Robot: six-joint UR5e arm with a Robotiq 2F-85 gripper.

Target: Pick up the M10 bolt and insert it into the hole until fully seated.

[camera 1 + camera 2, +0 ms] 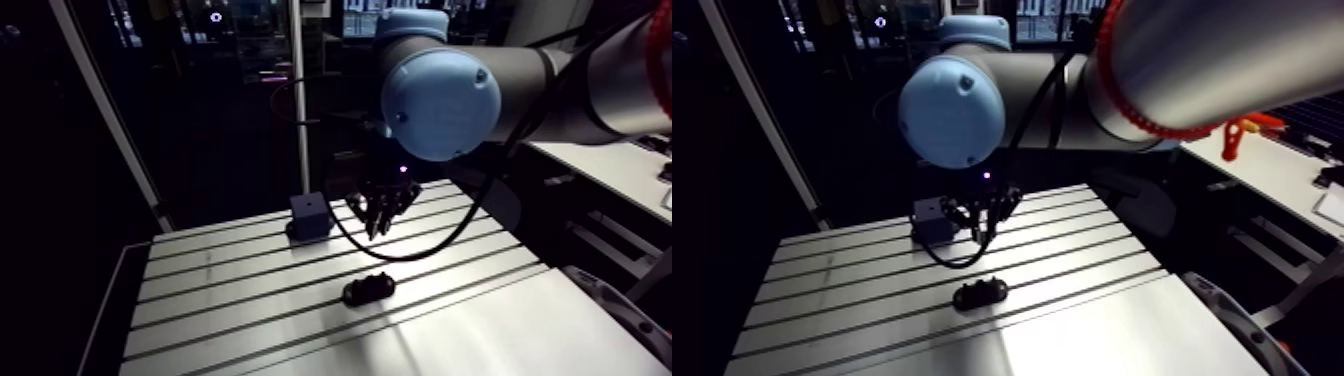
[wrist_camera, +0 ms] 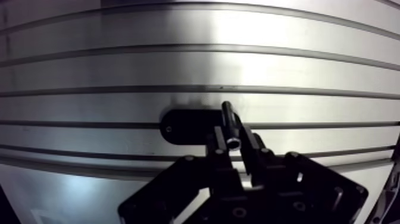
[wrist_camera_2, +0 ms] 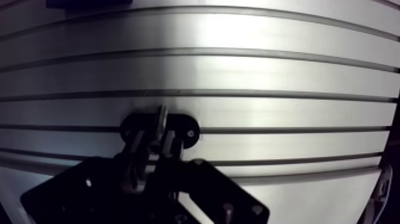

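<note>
Toward the left of the slotted aluminium bench (image 1: pixel 220 300), a dark blue block (image 1: pixel 308 215) stands near the far edge, where the bolt is to go. Nearer the middle, a black oval plate (image 1: pixel 368 290) lies flat across one of the slots. The wrist view shows a small dot near each of its ends, probably fixing screws. The hole is in the top of the block, not in the plate, whose centre is hidden behind the bolt.

Just beyond the plate in the arm view, the hand (image 1: pixel 380 222) hangs above the bench and apart from the plate. The wrist view shows it closed narrowly on the M10 bolt (image 2: pixel 228 122). The shank is pinched between the two fingers (image 2: pixel 217 149), and its free end sticks out past the fingertips toward the plate. Against the fingers the bolt looks a little tilted rather than square.

The task seems to be at the carry-and-align stage, with the bolt gripped but not yet inserted.

That lean is the main risk. If the shank comes down off the hole's axis, its tip may catch the rim and jam, or skate across the block. The shank is round and smooth and is held by only two pads, so it may also pivot or slide in the grip under a push. The bolt would then stop short of fully seated. With the hole still away from the bolt, any sideways offset is hard to judge.
</note>
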